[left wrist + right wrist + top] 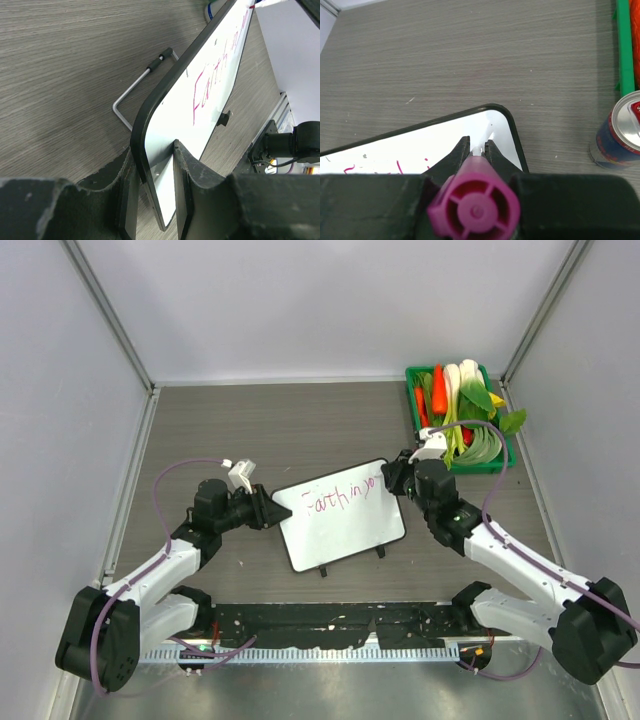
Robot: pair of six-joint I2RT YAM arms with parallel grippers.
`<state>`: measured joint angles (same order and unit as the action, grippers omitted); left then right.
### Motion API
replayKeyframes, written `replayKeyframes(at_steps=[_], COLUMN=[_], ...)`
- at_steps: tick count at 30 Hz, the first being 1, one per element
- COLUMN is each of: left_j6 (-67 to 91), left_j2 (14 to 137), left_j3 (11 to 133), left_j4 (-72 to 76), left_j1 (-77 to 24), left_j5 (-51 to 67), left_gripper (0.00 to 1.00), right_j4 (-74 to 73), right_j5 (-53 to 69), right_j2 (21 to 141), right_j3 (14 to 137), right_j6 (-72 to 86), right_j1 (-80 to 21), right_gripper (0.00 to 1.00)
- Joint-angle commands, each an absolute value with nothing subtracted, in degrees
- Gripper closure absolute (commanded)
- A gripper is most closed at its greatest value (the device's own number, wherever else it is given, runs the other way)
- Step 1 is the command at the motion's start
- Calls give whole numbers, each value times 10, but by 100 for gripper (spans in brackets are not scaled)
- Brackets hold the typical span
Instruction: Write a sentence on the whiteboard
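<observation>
**Whiteboard** point(345, 532): you have it mid-table point(250, 430), between your two arms. Its long axis runs left to right, skewed so the right end lies farther from the arm bases than the left. The two black feet sit on the near long edge, and the writing face is turned up toward the top camera.

**Sentence** point(343, 497): pink-magenta, one line in the board's far half, following the long axis. You can read "Faith in yo"; the line ends at the right gripper.

**Left gripper** point(274, 510): partly spread, its fingers point(187, 165) pinching the board's left short edge, one on each face.

**Right gripper** point(392, 478): over the board's far right corner, jaws pressed onto a magenta marker point(475, 210). The cap end faces the wrist camera and the tip points down at the board. You cannot tell whether the tip touches.

**Green tray** point(412, 400): vegetables, far right, with a can point(619, 131) just beside it.
</observation>
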<state>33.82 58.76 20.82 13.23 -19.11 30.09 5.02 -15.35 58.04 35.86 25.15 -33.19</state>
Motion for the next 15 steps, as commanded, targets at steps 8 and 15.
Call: replayKeyframes(at_steps=[8, 15], left_j6=[297, 297], left_j2=[597, 599], left_j3=[200, 200], left_j4=[125, 125], left_j1=[-186, -186], left_j5=[265, 267], left_gripper=[100, 100], right_j4=[75, 59], right_j5=[-163, -151], right_j2=[588, 579], right_j3=[339, 331], right_j6=[243, 240], right_j1=[-328, -328], right_gripper=[99, 99])
